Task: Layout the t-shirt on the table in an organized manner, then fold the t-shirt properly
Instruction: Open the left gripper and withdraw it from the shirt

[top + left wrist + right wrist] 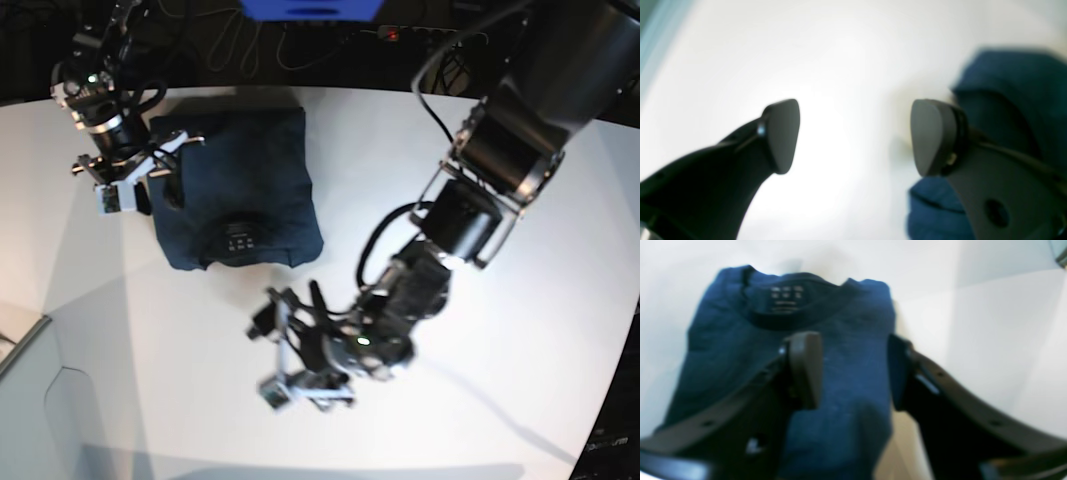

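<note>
Left hand (300,345) over white table (500,400) — bright bkgd.

You get no readable text anywhere here. The only print is the small white label (786,298) inside the neck of the t-shirt (840,373), upper left of centre in the right wrist view: a few pale blocks and lines, too blurred to make out. In the base view the same label (240,240) sits left of centre, too small to read.
</note>
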Action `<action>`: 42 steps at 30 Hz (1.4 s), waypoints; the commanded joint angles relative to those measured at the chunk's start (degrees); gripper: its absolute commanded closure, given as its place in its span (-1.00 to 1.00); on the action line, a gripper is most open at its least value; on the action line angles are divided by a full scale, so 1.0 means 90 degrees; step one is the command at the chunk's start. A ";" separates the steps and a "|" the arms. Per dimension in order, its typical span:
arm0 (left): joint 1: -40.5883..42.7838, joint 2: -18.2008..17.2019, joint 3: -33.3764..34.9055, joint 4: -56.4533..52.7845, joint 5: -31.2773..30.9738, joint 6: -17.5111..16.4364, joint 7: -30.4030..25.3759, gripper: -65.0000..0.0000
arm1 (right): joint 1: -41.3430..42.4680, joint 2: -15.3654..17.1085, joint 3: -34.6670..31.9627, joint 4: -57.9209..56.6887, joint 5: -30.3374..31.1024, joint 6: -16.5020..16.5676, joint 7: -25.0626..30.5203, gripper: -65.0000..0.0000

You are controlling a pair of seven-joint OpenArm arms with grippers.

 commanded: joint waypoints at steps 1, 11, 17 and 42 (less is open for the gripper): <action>-0.0098 -0.0094 -0.0340 0.0310 -0.0036 0.0035 0.0011 -0.52 | 0.0010 -0.0025 -0.0053 0.0124 0.0120 0.0027 0.0141 0.36; 0.2403 -0.1139 -0.3915 0.3484 -0.0036 0.0035 0.1350 -0.52 | -0.0420 -0.0210 -0.1118 -0.0101 0.0140 0.0007 0.0170 1.00; 0.3585 -0.1315 -0.5273 0.4022 -0.0046 0.0035 0.1369 -0.52 | -0.0381 -0.0191 -0.1245 -0.0941 0.0140 0.0007 0.0190 1.00; 0.4444 -0.1315 -0.6425 0.4031 0.0003 0.0035 0.1418 -0.52 | -0.1045 -0.0240 -0.1870 -0.0706 0.0150 0.0017 0.1079 1.00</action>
